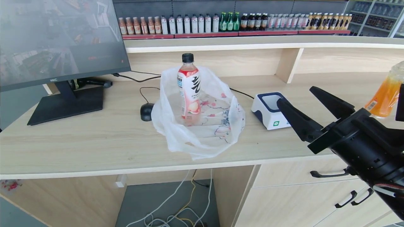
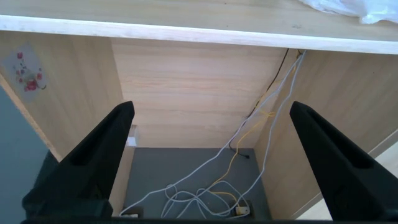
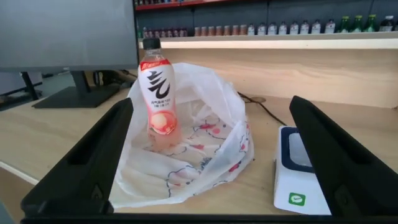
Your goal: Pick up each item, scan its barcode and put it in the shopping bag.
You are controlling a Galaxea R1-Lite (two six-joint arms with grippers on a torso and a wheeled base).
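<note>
Pink bottle point(image 1: 189, 91) stands in shopping bag point(image 1: 205, 135) mid-table point(image 1: 94, 148): 1 item looks done. Orange bottle point(image 1: 385, 94) at right edge is left to scan & bag. Right gripper point(image 1: 296, 96) is by scanner point(image 1: 270, 110), jaws spread, empty. Left gripper point(image 2: 211, 109) is under front edge, jaws spread.

Wide-spread black left gripper point(image 2: 211, 107) sits below light wooden counter edge point(image 2: 155, 31). white and yellow cables point(image 2: 205, 196) tangle on dark grey floor point(image 2: 161, 165). Corner of translucent white plastic shopping bag point(image 2: 348, 7) lies on the countertop.
</note>
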